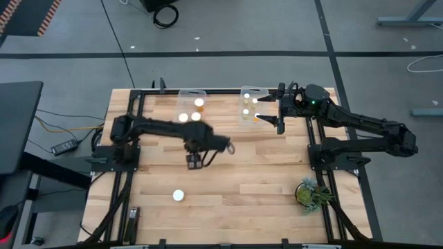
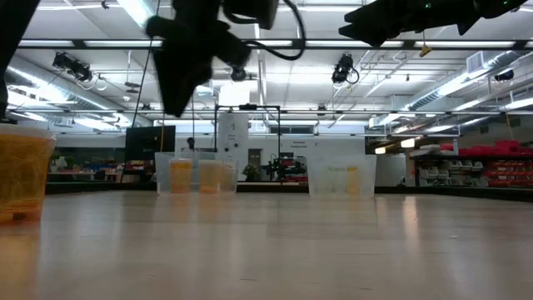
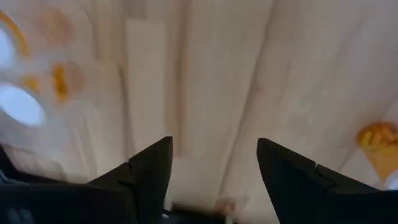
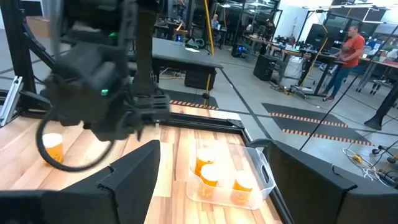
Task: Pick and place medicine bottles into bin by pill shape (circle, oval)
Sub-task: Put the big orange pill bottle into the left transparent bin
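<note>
Two clear bins stand at the table's far edge, the left bin (image 1: 192, 97) with three amber, white-capped medicine bottles standing in it, and the right bin with four smaller white-capped ones. One more bottle (image 1: 178, 196) stands alone on the wood near the front edge. My left gripper (image 1: 196, 159) hangs over the table's middle, pointing down, open (image 3: 214, 146), with only bare wood between its fingers. My right gripper (image 1: 266, 109) is held level above the right bin, open (image 4: 214, 148) and empty.
A small potted plant (image 1: 309, 192) sits at the table's right front. Black frame rails (image 1: 208, 90) run along the table's edges. In the low view an amber bottle (image 2: 21, 171) looms at the left edge. A person (image 4: 348, 50) stands far off in the room.
</note>
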Available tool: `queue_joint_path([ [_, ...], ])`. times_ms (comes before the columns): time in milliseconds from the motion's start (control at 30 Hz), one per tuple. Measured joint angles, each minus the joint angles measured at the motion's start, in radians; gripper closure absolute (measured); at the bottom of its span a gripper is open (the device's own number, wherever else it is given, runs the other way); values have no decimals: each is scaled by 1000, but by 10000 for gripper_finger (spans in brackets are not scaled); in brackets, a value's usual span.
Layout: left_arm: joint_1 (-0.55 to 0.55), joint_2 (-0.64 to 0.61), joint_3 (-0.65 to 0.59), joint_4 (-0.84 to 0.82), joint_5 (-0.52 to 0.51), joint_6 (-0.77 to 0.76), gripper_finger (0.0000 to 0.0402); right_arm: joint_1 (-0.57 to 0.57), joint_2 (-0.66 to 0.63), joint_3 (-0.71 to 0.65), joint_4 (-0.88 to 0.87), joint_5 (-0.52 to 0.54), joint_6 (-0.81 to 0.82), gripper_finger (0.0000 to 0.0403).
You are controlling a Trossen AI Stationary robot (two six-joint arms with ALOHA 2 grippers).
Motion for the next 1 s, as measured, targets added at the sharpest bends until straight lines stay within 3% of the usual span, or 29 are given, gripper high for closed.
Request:
queue_joint_path([
  [167, -108, -102, -216, 45, 5, -151, 184, 0, 0, 0, 0, 0, 0, 98],
  [267, -176, -159, -316, 43, 61, -285, 198, 0, 0, 0, 1, 0, 2, 98],
  [500, -372, -202, -434, 51, 171, -568, 210, 0, 0, 0, 7, 0, 15, 98],
  [833, -524, -201, -455, 325, 170, -739, 145, 0, 0, 0, 10, 0, 17, 98],
  [1000, -546, -186, -455, 342, 170, -750, 112, 0, 0, 0, 9, 0, 17, 98],
])
